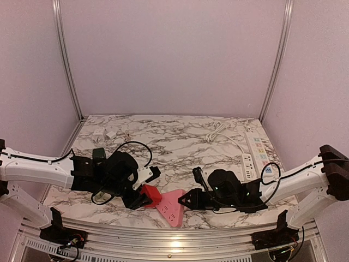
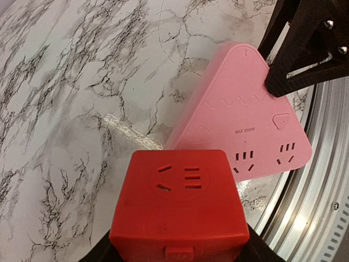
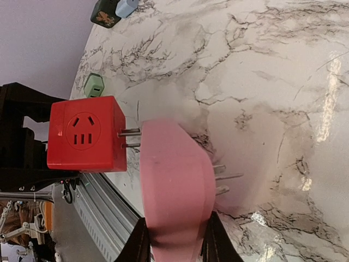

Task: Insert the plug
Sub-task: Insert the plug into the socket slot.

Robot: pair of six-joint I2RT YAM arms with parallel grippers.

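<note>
A red cube adapter (image 1: 148, 195) is held in my left gripper (image 1: 140, 200); it fills the lower left wrist view (image 2: 180, 210), socket face up, between the jaws of the left gripper (image 2: 177, 252). A pink triangular power strip (image 1: 172, 206) is clamped at one corner by my right gripper (image 1: 189, 200). In the right wrist view the pink strip (image 3: 174, 185) stands on edge between the right gripper (image 3: 174, 243) jaws. The cube (image 3: 84, 134) points its two prongs (image 3: 130, 138) at the strip's face. The prong tips reach it; I cannot tell if they are in the slots.
A white power strip (image 1: 250, 158) with its cable (image 1: 221, 131) lies at the right. A black plug (image 1: 197, 174), a white adapter (image 1: 144, 173), a green adapter (image 1: 99, 154) and small white pieces (image 1: 103, 132) lie on the marble. A metal rail (image 1: 174, 240) runs along the front edge.
</note>
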